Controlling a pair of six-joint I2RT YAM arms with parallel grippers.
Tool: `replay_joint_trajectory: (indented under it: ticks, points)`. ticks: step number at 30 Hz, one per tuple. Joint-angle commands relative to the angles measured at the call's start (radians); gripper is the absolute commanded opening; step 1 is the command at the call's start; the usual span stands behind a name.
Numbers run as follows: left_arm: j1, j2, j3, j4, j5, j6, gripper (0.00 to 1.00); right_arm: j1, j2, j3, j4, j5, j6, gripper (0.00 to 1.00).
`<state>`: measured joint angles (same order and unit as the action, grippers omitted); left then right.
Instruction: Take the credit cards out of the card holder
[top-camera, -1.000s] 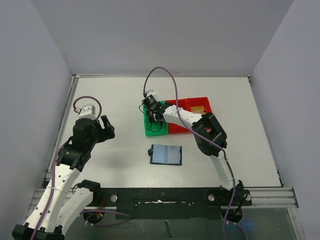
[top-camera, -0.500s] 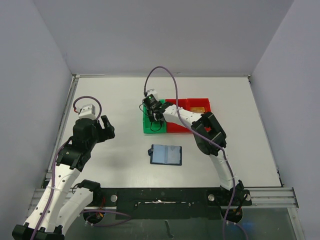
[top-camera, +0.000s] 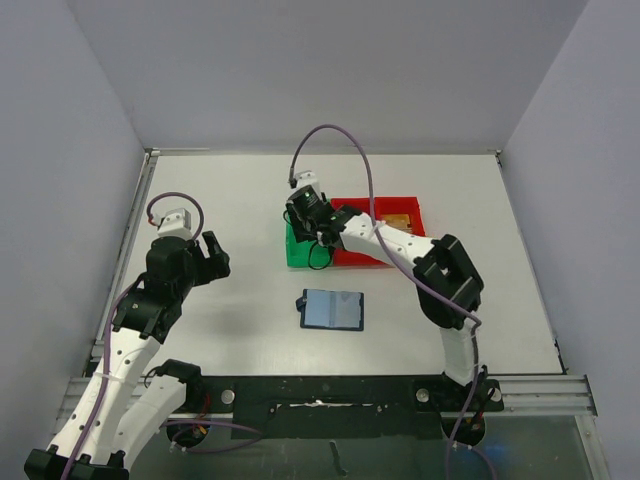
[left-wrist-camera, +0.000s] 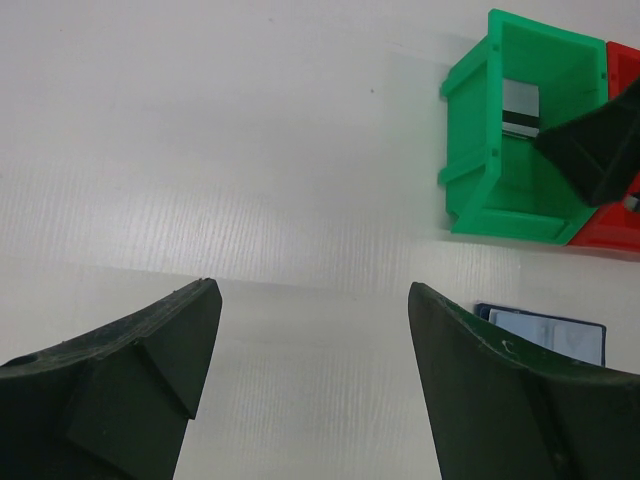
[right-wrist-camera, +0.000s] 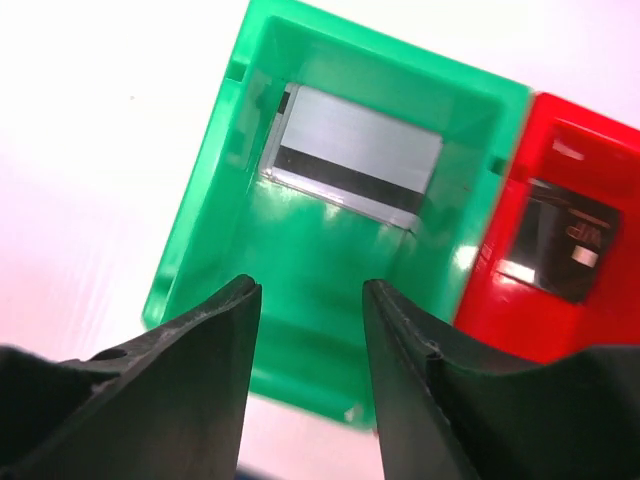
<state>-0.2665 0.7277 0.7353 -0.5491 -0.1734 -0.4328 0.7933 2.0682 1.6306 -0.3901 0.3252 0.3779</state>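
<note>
Hovering over the green bin (right-wrist-camera: 330, 260), right tool (right-wrist-camera: 310, 330) parted, empty; silver card (right-wrist-camera: 352, 163) inside. Left tool (left-wrist-camera: 310, 330) wide, empty, left of it.

Top cam, high behind arm bases, looks down over whole table (top-camera: 220, 190). L wrist cam, low at left, faces right toward green bin (left-wrist-camera: 520, 150), some way off. R wrist cam sits close above same bin (right-wrist-camera: 330, 240), looking straight in. All 3 share it.
</note>
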Motion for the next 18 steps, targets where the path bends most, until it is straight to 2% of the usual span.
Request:
replay_joint_trajectory:
  ticks: [1, 5, 6, 8, 10, 13, 18]
  points:
    - [0.004, -0.008, 0.006, 0.053, 0.026, 0.009, 0.76, 0.027, -0.225, -0.111, 0.078, 0.131, 0.013, 0.49]
    - [0.005, -0.007, 0.002, 0.067, 0.064, 0.021, 0.78, 0.028, -0.386, -0.294, 0.071, 0.284, 0.072, 0.6]
    - [0.005, -0.003, -0.001, 0.073, 0.079, 0.025, 0.79, 0.027, -0.436, -0.348, 0.081, 0.313, 0.089, 0.7]
    - [0.004, 0.004, -0.005, 0.087, 0.116, 0.032, 0.8, 0.025, -0.534, -0.473, 0.117, 0.354, 0.147, 0.96]
    - [0.005, 0.022, -0.008, 0.1, 0.16, 0.039, 0.8, 0.012, -0.617, -0.579, 0.114, 0.369, 0.229, 0.98]
    - [0.005, 0.061, -0.008, 0.12, 0.217, 0.058, 0.8, -0.017, -0.685, -0.691, 0.078, 0.269, 0.328, 0.97]
    - [0.0, 0.154, -0.006, 0.146, 0.34, 0.066, 0.79, 0.004, -0.865, -0.91, 0.212, 0.126, 0.403, 0.98]
